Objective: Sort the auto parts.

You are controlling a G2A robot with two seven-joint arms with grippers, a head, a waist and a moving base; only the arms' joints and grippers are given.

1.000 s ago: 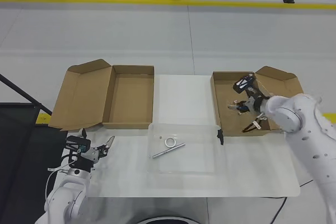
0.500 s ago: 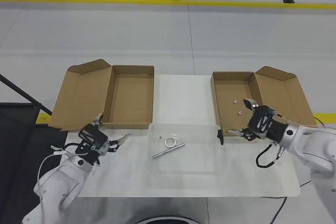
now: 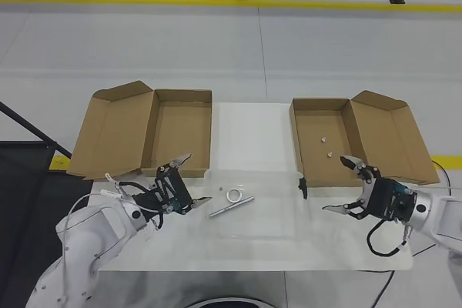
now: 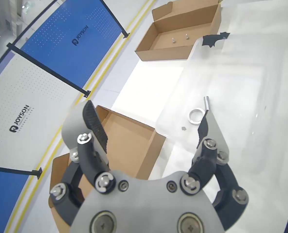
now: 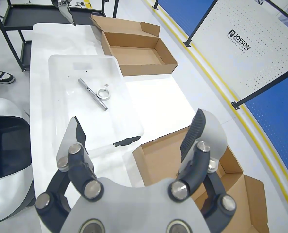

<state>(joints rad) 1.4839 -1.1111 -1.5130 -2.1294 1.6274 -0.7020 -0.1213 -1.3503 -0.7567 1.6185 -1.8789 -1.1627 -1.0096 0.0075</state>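
Note:
A clear plastic tray [image 3: 273, 223] sits mid-table and holds a metal rod [image 3: 232, 207], a metal ring [image 3: 233, 195] and a tiny nut [image 3: 219, 187]. My left gripper [image 3: 198, 178] hangs open at the tray's left end, just short of the ring [image 4: 196, 118] and rod [image 4: 206, 103]. My right gripper [image 3: 335, 185] is open and empty past the tray's right end, by the front wall of the right cardboard box [image 3: 323, 173]. Two small parts [image 3: 321, 139] lie in that box. The left cardboard box [image 3: 177, 131] has nothing visible inside.
Both boxes have their lids folded outward. A black scrap [image 3: 302, 187] sticks to the tray's right rim. A black metal cart [image 5: 15, 18] stands off the table's left end. Bare white table lies in front of the tray.
My left gripper swung from the table's left edge in to the tray's left end. My right gripper drew back out of the right box toward the table's front, open.

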